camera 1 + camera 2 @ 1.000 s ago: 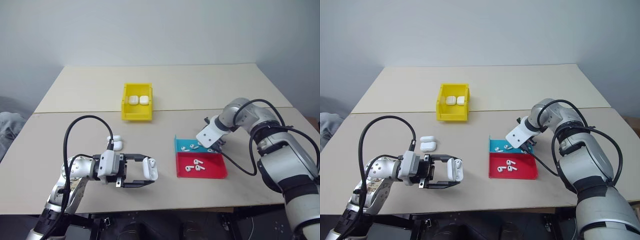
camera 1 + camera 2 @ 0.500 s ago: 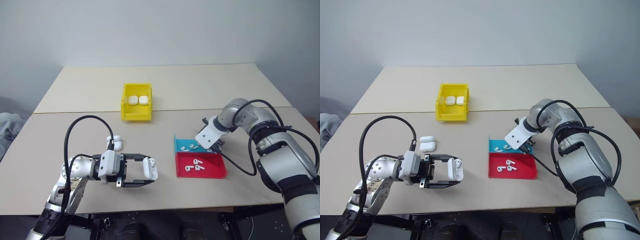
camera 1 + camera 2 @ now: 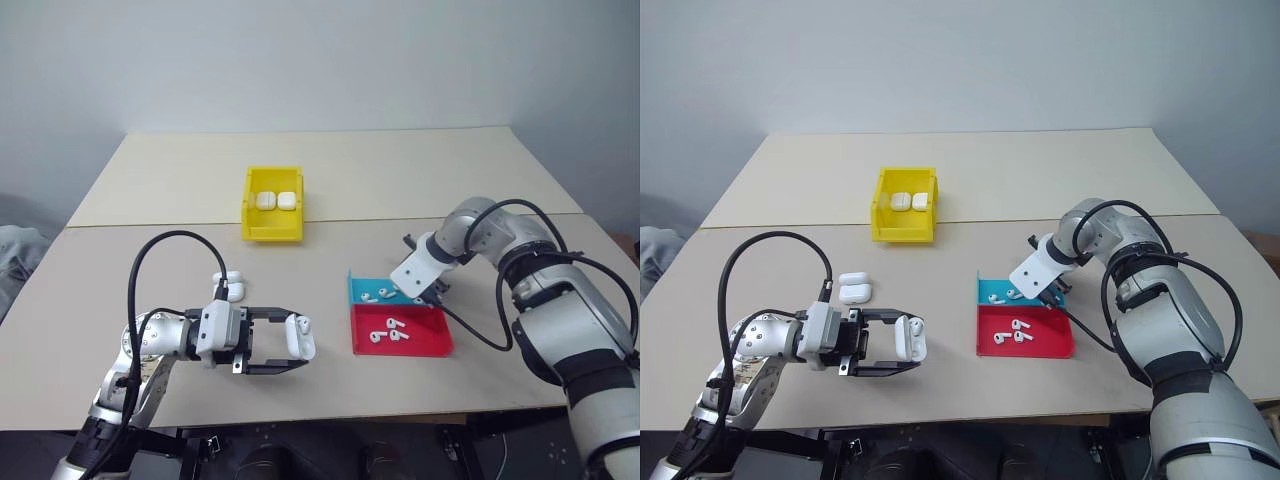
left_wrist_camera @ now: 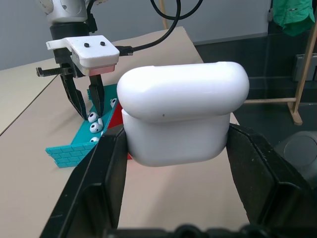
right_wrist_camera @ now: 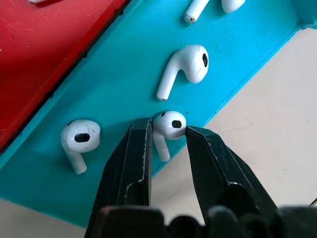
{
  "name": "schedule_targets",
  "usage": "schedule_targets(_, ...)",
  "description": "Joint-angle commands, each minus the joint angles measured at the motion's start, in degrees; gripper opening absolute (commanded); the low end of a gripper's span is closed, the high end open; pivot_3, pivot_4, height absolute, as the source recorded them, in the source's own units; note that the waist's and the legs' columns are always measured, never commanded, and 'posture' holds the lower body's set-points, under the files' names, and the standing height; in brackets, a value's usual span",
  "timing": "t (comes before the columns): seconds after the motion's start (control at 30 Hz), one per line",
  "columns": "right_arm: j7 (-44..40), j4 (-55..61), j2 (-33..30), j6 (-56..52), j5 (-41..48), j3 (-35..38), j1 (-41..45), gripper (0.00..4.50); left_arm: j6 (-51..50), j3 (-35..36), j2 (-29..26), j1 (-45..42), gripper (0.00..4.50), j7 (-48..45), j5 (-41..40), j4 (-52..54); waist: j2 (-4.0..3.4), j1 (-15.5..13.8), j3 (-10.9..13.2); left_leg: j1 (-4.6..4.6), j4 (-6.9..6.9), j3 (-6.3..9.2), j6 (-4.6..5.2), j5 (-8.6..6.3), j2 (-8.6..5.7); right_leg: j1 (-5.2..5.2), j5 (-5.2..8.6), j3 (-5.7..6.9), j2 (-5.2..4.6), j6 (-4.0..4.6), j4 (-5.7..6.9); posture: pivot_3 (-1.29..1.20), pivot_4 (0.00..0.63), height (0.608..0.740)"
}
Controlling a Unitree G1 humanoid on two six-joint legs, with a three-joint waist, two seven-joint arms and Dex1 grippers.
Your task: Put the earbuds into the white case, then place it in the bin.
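Gripping the white case [image 4: 183, 116] above the worktop [image 3: 330, 180], the left pincer [image 3: 297, 341] points level; the right pincer [image 5: 168, 144] pinches one earbud [image 5: 169, 126] in the cyan tray [image 5: 247, 59], the yellow bin [image 3: 272, 228] well apart.

Looks like a robot lab or test room. Two plain beige tables [image 3: 400, 180] pushed together against a bare grey-white wall [image 3: 320, 60]. Sorting props laid out: yellow bin [image 3: 273, 225], cyan tray [image 3: 362, 288], red tray [image 3: 425, 343]. Loose black cable [image 4: 173, 12] and wooden stand [image 4: 302, 74] in background.
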State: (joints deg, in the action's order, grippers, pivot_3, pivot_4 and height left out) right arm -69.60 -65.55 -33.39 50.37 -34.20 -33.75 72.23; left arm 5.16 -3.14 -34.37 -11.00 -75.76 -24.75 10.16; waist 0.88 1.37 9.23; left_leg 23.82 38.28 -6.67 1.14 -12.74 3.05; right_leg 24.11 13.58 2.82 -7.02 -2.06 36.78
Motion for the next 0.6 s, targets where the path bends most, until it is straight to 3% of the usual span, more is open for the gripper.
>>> schedule_targets(0.03, 0.4, -0.4, 0.2, 0.5, -0.9, -0.9, 0.8, 1.31, 1.6, 0.4, -0.5, -0.5, 2.73, 0.3, -0.1, 1.0, 0.0, 0.0, 0.0, 0.0, 0.0, 0.0, 0.0, 0.0, 0.0, 0.0, 0.0, 0.0, 0.0, 0.0, 0.0, 0.0, 0.15, 0.74)
schedule_targets(0.07, 0.6, -0.4, 0.1, 0.7, -0.8, -0.9, 0.7, 1.11, 1.5, 0.4, -0.5, -0.5, 2.73, 0.3, -0.1, 1.1, 0.0, 0.0, 0.0, 0.0, 0.0, 0.0, 0.0, 0.0, 0.0, 0.0, 0.0, 0.0, 0.0, 0.0, 0.0, 0.0, 0.15, 0.74)
schedule_targets(0.4, 0.6, -0.2, 0.0, 0.5, -0.1, -0.5, 0.5, 1.11, 2.0, 0.3, -0.4, -0.7, 2.73, 0.4, 0.0, 0.7, 0.0, 0.0, 0.0, -0.01, 0.0, 0.0, 0.0, 0.0, 0.0, 0.0, 0.0, 0.0, 0.0, 0.01, 0.0, 0.0, 0.15, 0.74)
schedule_targets(0.6, -5.8, 5.3, -2.4, -2.3, 9.9, 5.8, -0.9, 1.11, 1.3, 0.3, 0.1, -1.6, 2.73, 1.3, -0.5, 1.2, 0.0, 0.0, 0.0, 0.0, -0.04, 0.0, -0.01, 0.0, 0.0, 0.02, 0.0, -0.01, 0.0, 0.01, -0.01, 0.0, 0.15, 0.74)
